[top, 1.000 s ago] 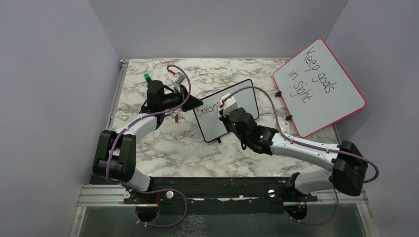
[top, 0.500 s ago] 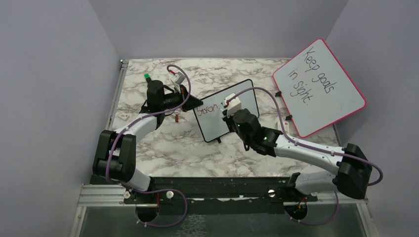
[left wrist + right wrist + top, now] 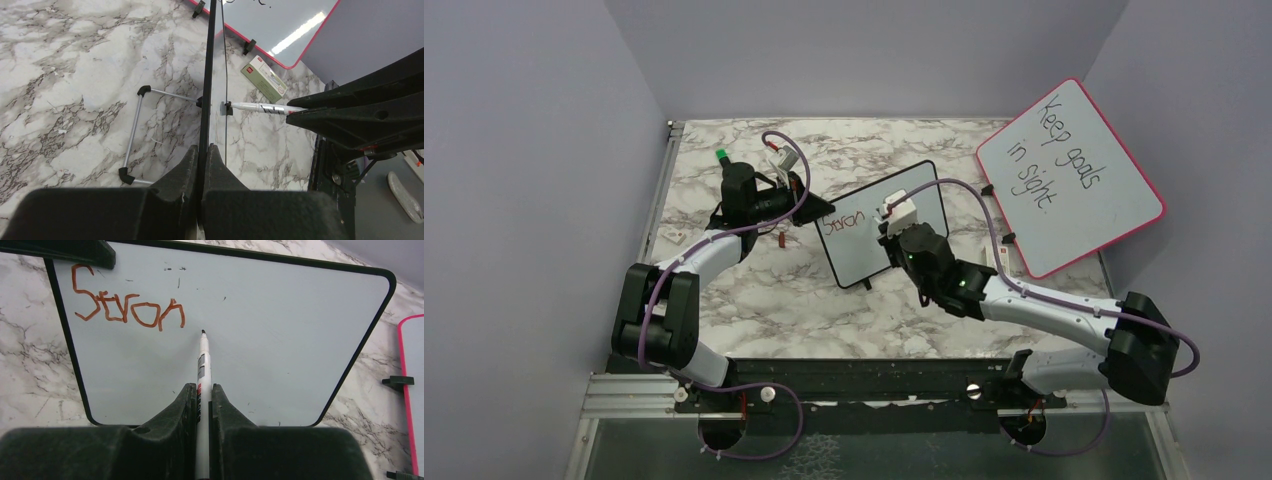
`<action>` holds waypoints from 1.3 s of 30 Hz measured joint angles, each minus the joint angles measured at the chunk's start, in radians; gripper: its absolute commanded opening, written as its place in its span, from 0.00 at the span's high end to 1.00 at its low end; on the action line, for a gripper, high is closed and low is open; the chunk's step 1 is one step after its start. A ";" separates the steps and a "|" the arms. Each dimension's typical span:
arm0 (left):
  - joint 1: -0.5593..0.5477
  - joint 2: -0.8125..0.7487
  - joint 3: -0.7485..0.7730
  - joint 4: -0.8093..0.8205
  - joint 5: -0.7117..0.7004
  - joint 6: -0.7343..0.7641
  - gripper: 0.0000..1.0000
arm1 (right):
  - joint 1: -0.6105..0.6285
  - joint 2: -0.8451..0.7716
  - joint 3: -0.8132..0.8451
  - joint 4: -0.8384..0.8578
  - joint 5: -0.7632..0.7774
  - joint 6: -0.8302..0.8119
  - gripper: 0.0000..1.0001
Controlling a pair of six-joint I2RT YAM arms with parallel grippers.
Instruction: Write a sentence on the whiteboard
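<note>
The small black-framed whiteboard [image 3: 864,255] stands upright on the table. My left gripper [image 3: 810,206] is shut on its left edge, and in the left wrist view [image 3: 202,146] the board [image 3: 206,75] shows edge-on. The reddish-brown sentence [image 3: 127,305] reads "Stron" at the board's [image 3: 290,340] top left; it also shows in the top view [image 3: 842,221]. My right gripper [image 3: 202,386] is shut on a white marker [image 3: 203,360]. The marker's tip sits at the board surface just right of the "n". The marker also shows in the left wrist view [image 3: 260,108]. From above, my right gripper [image 3: 887,231] is in front of the board's middle.
A larger pink-framed board [image 3: 1074,180] with black handwriting leans at the back right. A small box [image 3: 1007,252] lies by its foot. A small reddish marker cap [image 3: 782,239] lies left of the whiteboard. The whiteboard's wire stand [image 3: 134,135] rests behind it.
My right gripper has shifted a little to the right along the board with the marker. The left gripper and the board have not moved.
</note>
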 measured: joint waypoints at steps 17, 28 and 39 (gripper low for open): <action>0.000 0.000 0.000 0.000 0.000 0.000 1.00 | -0.027 0.004 -0.008 0.048 -0.042 -0.002 0.99; 0.000 0.000 0.001 -0.002 0.000 0.000 1.00 | -0.027 0.006 -0.008 0.068 -0.058 -0.019 0.99; 0.000 0.000 0.001 -0.003 0.000 0.000 1.00 | -0.027 0.034 -0.008 0.091 -0.053 -0.025 0.99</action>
